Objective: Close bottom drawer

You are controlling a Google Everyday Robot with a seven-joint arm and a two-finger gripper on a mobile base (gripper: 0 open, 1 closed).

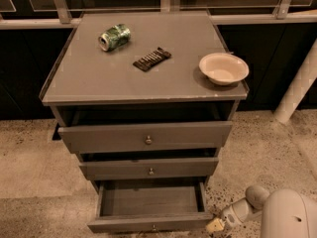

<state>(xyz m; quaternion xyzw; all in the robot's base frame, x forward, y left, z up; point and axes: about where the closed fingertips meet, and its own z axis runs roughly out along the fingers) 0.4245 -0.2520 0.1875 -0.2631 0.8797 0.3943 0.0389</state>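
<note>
The bottom drawer [148, 222] of the grey cabinet is pulled far out, its inside bare, with a tiny round knob [154, 227] on its slim front panel at the lower edge of the camera view. My gripper [216, 225] is low at the right, just beside the drawer front's right corner, on a white arm [247, 206] that reaches in from the lower right. Whether it touches the drawer I cannot tell.
Above are the middle drawer [148, 168] and the top drawer [146, 136], both slightly out. On the cabinet top [99, 78] lie a green can [114, 36], a dark wrapped bar [151, 59] and a white bowl [223, 68]. A white post [297, 88] stands at right.
</note>
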